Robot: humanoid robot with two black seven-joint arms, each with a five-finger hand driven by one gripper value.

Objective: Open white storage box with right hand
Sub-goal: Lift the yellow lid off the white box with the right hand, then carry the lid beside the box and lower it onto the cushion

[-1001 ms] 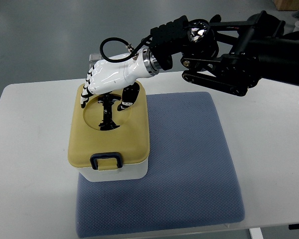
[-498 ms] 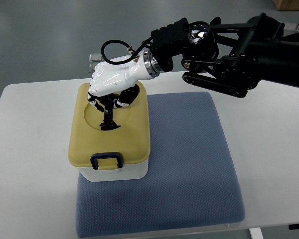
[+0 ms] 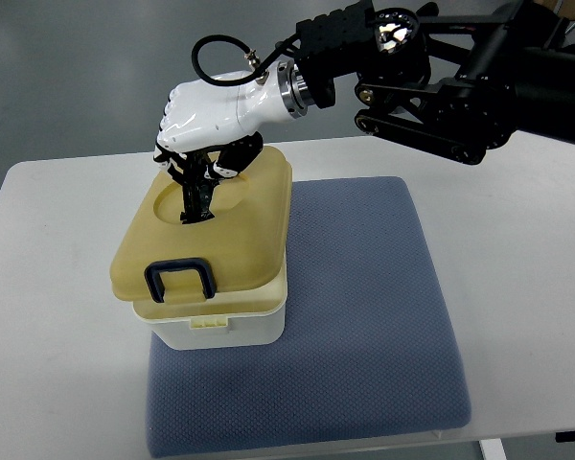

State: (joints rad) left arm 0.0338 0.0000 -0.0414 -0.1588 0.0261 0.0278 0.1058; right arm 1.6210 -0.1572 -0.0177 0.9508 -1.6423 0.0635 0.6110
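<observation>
Top view shows a white table [image 3: 48, 316] with bare surface open on the left side and along the right edge, while a blue-grey mat [image 3: 364, 316] covers the middle and runs almost to the near edge. The white storage box [image 3: 225, 326] sits on the mat's left part, its left wall close to the mat's left border and its front wall well back from the near edge. Its tan lid [image 3: 235, 244] is raised and tilted — the near end is lifted clear of the white rim and juts out to the left, so a strip of the box's upper edge shows beneath it. A dark blue latch handle [image 3: 180, 281] stands at the lid's near end. The right hand [image 3: 206, 129], white with black joints, reaches in from the upper right over the far half of the lid, its fingers [image 3: 201, 177] closed around the black handle [image 3: 196, 203] in the lid's round recess.
</observation>
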